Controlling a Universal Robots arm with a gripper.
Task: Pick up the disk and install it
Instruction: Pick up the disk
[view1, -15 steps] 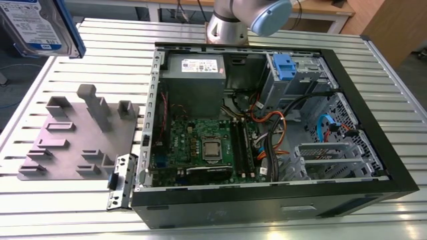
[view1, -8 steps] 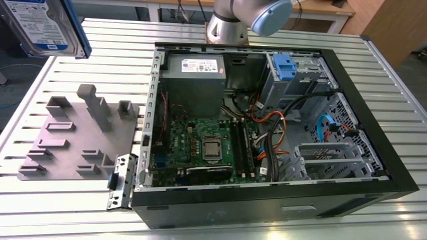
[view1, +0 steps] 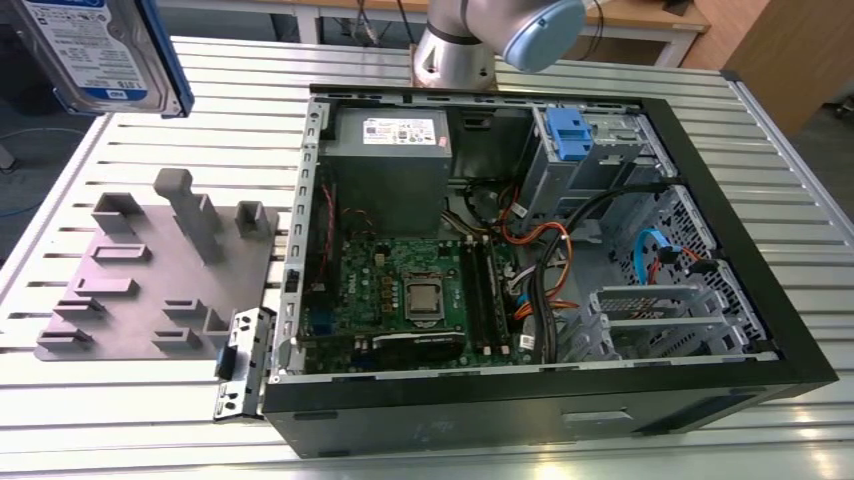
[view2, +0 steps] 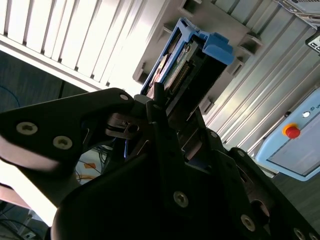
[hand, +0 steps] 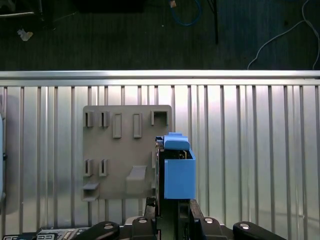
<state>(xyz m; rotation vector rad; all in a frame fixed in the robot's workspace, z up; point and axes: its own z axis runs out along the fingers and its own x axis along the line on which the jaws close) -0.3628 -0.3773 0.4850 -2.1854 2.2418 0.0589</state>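
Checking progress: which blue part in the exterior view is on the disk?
The frame edging the labelled disk at that view's upper left, up above the table; the other blue part sits inside the case.

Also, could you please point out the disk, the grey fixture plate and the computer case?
the disk (view1: 91, 48): exterior view, on its white-and-blue label.
the grey fixture plate (view1: 144, 298): exterior view, on a bare flat patch.
the computer case (view1: 534, 408): exterior view, on its black side wall.
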